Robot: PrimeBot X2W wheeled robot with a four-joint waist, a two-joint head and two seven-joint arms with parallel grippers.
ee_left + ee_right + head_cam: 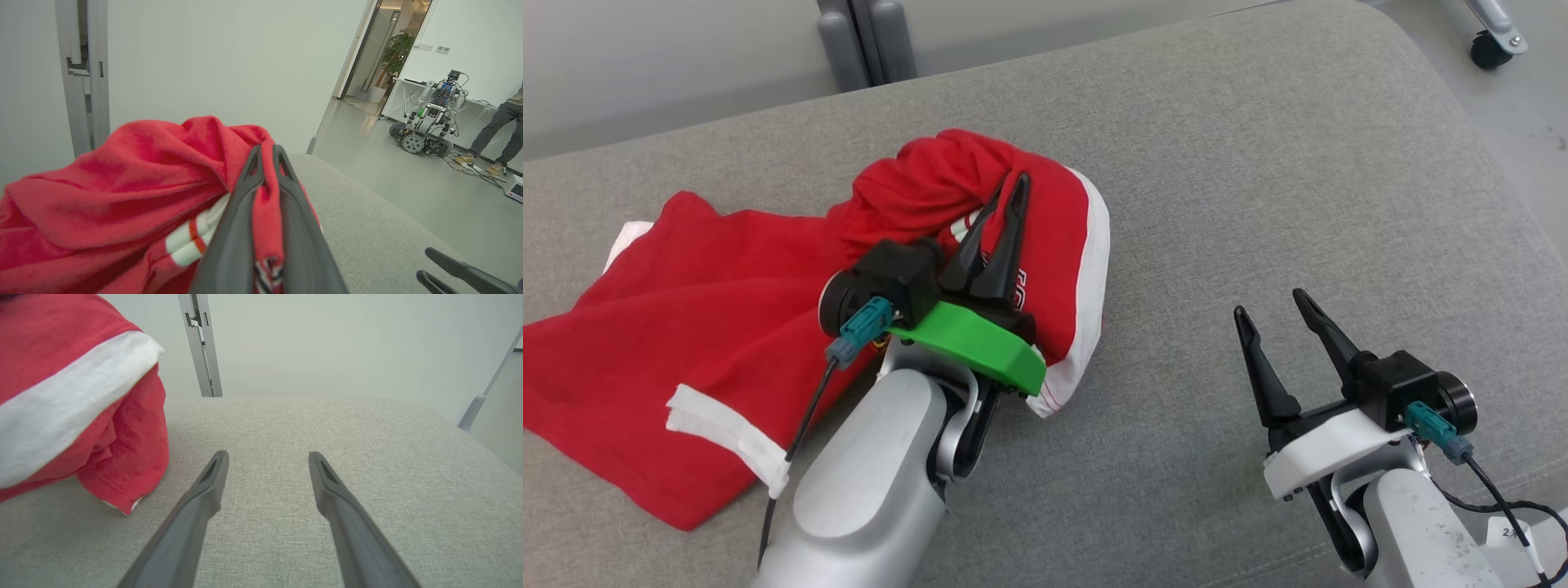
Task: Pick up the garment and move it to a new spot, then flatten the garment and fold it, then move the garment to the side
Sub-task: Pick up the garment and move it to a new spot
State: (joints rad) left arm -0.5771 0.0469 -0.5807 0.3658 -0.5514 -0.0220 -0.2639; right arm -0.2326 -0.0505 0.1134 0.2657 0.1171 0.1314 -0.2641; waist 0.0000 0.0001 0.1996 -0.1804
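A red garment (711,302) with white trim lies on the left part of the grey fabric-covered table (1258,163). Its left side is spread flat and its right side is bunched up into a raised heap. The left gripper (1011,184) reaches into that heap with its fingers closed tight on a fold of the red cloth. The left wrist view shows the fabric pinched between them (267,151). The right gripper (1269,304) hovers over bare table to the right of the garment, its fingers spread wide and holding nothing. In the right wrist view the garment's white-banded edge (61,375) hangs just left of those fingers (212,486), apart from them.
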